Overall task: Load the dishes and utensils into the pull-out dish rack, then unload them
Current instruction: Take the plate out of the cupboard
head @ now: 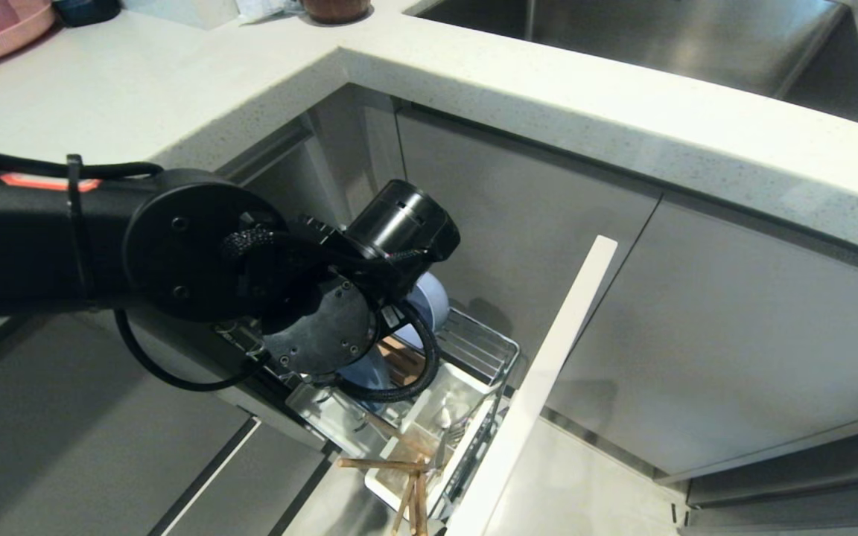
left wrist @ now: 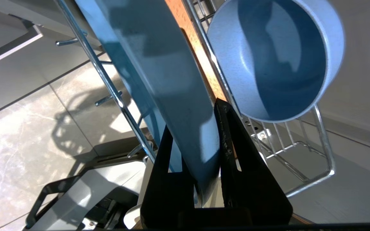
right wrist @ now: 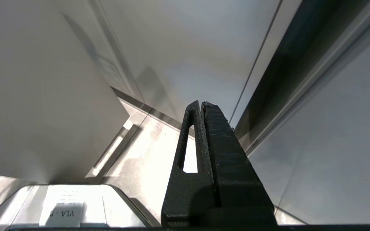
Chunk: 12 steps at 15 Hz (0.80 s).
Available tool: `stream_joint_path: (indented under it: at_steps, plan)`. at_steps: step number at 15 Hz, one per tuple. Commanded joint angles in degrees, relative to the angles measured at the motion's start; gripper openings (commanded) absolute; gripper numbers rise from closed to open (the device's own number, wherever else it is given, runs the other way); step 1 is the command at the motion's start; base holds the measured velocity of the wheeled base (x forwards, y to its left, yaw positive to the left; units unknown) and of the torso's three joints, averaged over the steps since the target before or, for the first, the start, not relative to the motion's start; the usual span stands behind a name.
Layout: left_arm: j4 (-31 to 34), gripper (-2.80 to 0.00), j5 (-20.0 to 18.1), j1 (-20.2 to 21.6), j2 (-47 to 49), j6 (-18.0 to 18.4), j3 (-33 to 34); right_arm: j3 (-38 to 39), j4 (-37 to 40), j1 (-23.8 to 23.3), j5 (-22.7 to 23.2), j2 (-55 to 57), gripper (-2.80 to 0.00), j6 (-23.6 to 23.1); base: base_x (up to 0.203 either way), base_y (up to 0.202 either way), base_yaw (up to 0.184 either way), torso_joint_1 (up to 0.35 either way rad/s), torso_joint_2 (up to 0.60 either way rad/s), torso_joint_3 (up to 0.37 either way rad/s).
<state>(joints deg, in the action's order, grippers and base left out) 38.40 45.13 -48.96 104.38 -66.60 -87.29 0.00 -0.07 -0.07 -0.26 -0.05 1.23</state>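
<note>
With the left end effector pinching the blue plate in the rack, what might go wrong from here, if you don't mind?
The left end effector grips only the plate near its rim, so it could slip or tilt when lifted. The bowl sits close beside it in the dish rack, so a swinging plate might knock it.

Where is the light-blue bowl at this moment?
In the left wrist view the bowl lies on its side in the wire rack, beside the upright blue plate that the left gripper clamps.

Pull-out dish rack point(head: 474, 350): rear blocked by upright plate point(left wrist: 159, 80) and bowl point(left wrist: 275, 57) just beside it, front by chopsticks point(head: 407, 476); cabinet front point(head: 541, 372) walled one side; open floor point(left wrist: 27, 122) lay alongside.
</note>
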Motion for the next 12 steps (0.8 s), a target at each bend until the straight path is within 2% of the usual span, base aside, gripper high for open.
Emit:
stream_joint_path:
  at_steps: [1, 5, 12]
  plan:
    - [0.2, -2.80, 0.3, -0.6, -0.8, -0.3, 0.0, 0.1, 0.0, 0.0, 0.0, -0.1, -2.80, 0.0, 0.000, 0.000, 0.000, 0.000, 0.00, 0.000]
    - [0.0, -2.80, 0.3, -1.9, -2.9, -1.1, -0.1, 0.1, 0.0, 0.0, 0.0, -0.2, -2.80, 0.0, 0.000, 0.000, 0.000, 0.000, 0.00, 0.000]
    - [0.0, -2.80, 0.3, -5.8, -12.5, -1.2, -1.5, 0.1, 0.0, 0.0, 0.0, -0.1, -2.80, 0.0, 0.000, 0.000, 0.000, 0.000, 0.00, 0.000]
